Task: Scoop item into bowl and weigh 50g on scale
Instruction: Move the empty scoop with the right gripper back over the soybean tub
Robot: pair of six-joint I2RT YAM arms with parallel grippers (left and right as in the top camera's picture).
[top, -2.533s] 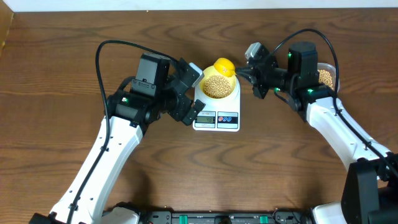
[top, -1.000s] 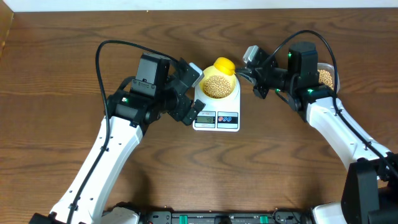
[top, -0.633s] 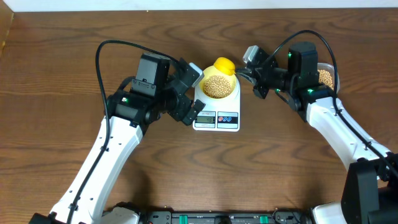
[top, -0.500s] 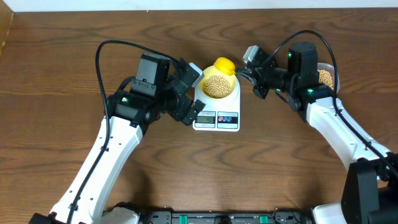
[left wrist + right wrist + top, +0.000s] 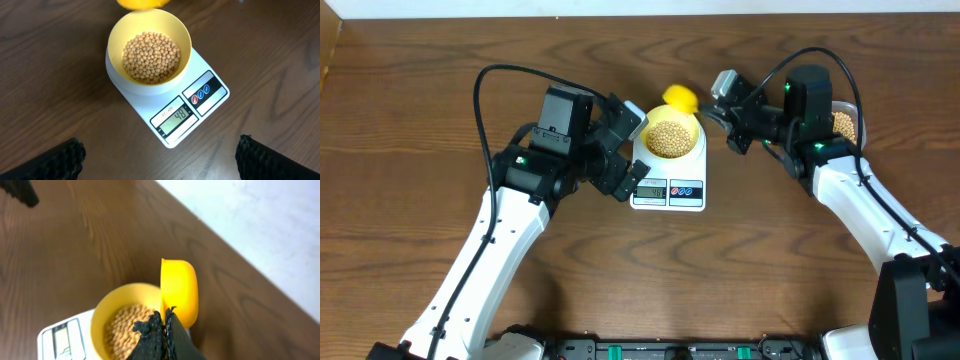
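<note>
A brown wooden desk (image 5: pixel 420 120) fills the overhead view, with a pale strip of wall along its far edge. Near the middle we see the scale (image 5: pixel 682 190), and the bowl (image 5: pixel 150 20) sits on its platform, holding a heap of beans (image 5: pixel 151 56). The display at the scale's near end reads 48.

At the bowl's 12 o'clock, the yellow scoop (image 5: pixel 680 97) is tipped on its side just at the rim; we cannot tell whether they touch. The right end effector (image 5: pixel 162 330) is closed tight on the scoop's edge, coming in from the bowl's 2 o'clock.

The left end effector (image 5: pixel 636 150) is spread wide and holds nothing, at the scale's 9 o'clock.

A clear tub (image 5: pixel 845 122) with more beans sits at the bowl's 3 o'clock, well apart, partly hidden by the right arm.
</note>
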